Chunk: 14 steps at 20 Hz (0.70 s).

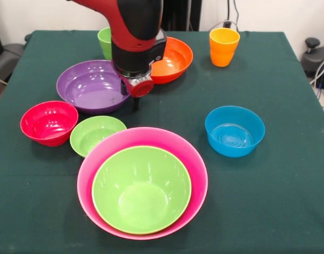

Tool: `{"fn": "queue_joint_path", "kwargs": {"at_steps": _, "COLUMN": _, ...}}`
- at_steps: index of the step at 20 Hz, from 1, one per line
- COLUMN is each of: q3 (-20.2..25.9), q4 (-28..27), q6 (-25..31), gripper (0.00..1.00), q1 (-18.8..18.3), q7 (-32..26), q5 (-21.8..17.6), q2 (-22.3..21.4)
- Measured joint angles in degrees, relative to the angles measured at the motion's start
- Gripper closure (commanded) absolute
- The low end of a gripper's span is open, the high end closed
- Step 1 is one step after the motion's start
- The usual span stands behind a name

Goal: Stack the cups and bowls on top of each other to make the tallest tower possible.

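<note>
Large lime green bowl (141, 189) nested inside pink bowl (188, 153). Purple bowl (88, 87), red bowl (48, 123), small green bowl (94, 135), blue bowl (234, 131), orange bowl (175, 59) all empty. Orange cup (223, 46) and green cup (104, 42) upright at far edge. Gripper (131, 98) at purple bowl's rim; grip state unclear.

All bowls look glossy smooth plastic w/ bright highlights: pink bowl (191, 159), large lime bowl (141, 189) in it, purple bowl (90, 86), orange bowl (175, 59), red bowl (48, 123), small lime bowl (96, 135), blue bowl (234, 130). Orange cup (223, 46) plastic too, duller sheen. Table cover (268, 201) is matt dark green cloth. Arm (136, 37) has a shiny red and black shell.
</note>
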Motion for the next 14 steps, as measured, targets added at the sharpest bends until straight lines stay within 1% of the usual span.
{"fn": "queue_joint_path", "kwargs": {"at_steps": 11, "q3": 0.01, "q4": 0.01, "q6": 0.00, "gripper": 0.00, "q1": -0.92, "q7": 0.00, "q5": -0.02, "q2": 0.00}}
{"fn": "queue_joint_path", "kwargs": {"at_steps": 12, "q3": 0.00, "q4": 0.00, "q6": 0.00, "gripper": 1.00, "q1": -1.37, "q7": 0.00, "q5": -0.02, "q2": -0.03}}
{"fn": "queue_joint_path", "kwargs": {"at_steps": 14, "q3": 0.00, "q4": 0.00, "q6": 0.00, "gripper": 1.00, "q1": -1.39, "q7": 0.00, "q5": -0.02, "q2": -0.03}}
